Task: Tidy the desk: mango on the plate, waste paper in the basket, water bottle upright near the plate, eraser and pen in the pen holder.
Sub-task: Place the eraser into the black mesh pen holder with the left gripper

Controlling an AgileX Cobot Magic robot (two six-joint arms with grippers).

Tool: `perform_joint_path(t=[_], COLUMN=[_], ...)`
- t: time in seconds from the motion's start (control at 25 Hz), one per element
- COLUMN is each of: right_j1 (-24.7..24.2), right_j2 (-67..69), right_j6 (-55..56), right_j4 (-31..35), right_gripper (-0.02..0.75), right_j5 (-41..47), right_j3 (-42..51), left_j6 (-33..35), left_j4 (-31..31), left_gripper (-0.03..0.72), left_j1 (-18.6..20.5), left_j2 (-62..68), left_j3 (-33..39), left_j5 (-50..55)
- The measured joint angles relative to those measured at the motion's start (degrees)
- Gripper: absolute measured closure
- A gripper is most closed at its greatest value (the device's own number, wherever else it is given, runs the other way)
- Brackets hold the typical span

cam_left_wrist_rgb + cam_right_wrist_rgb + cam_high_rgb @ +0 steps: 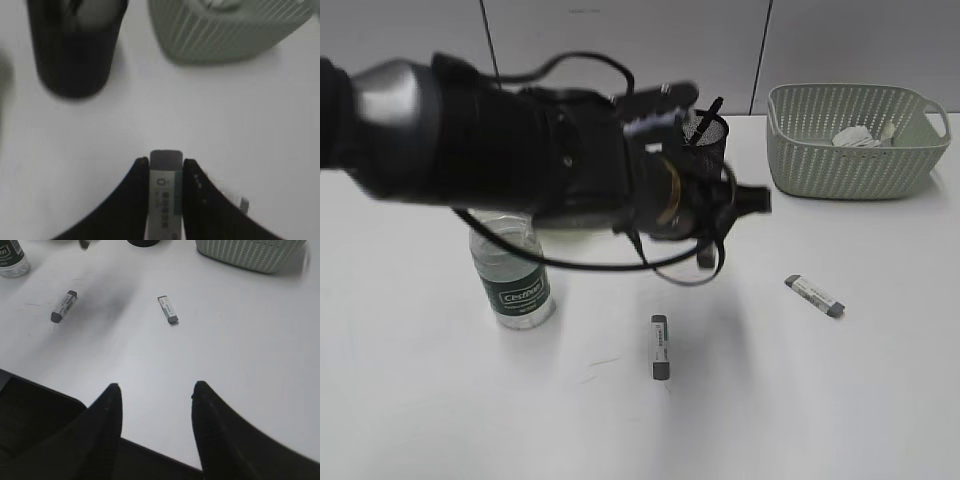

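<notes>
My left gripper (166, 162) is shut on a grey-tipped eraser with a white sleeve (165, 192), held above the desk (820, 400) in front of the black mesh pen holder (708, 138) (75, 50). A dark pen (706, 112) stands in the holder. Two more erasers (660, 347) (814, 295) lie on the desk; the right wrist view shows them too (64, 306) (168, 309). The water bottle (513, 275) stands upright at the left. Waste paper (858, 137) lies in the green basket (855, 165). My right gripper (155, 395) is open and empty above the desk's front edge. The mango is out of view and the plate is partly hidden.
My left arm (500, 130) fills the upper left of the exterior view and hides what is behind it. The basket (225, 30) stands to the right of the pen holder. A grey wall closes the back.
</notes>
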Motion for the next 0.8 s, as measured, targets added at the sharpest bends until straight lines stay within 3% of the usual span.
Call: perform_joint_path(t=[0.2,0.28,0.48,0.8], right_j1=[0.0,0.0,0.0,0.0], right_j2=[0.0,0.0,0.0,0.0], right_j6=[0.0,0.0,0.0,0.0], right_j4=[0.0,0.0,0.0,0.0], right_gripper=[0.367,0.367,0.367,0.367], right_j5=[0.0,0.0,0.0,0.0], right_j3=[0.0,0.0,0.0,0.0], left_j6=[0.0,0.0,0.0,-0.1], left_j4=[21.9,26.8,29.7,30.2], left_gripper=[0.545,0.545,0.545,0.545], left_j1=[4.6,6.4,10.6,14.6], left_j2=[1.5,3.7,12.2,22.3], left_j3=[-11.6,-16.3,-26.7,-33.4], left_j5=[-2.3,-2.4,-4.0,-12.3])
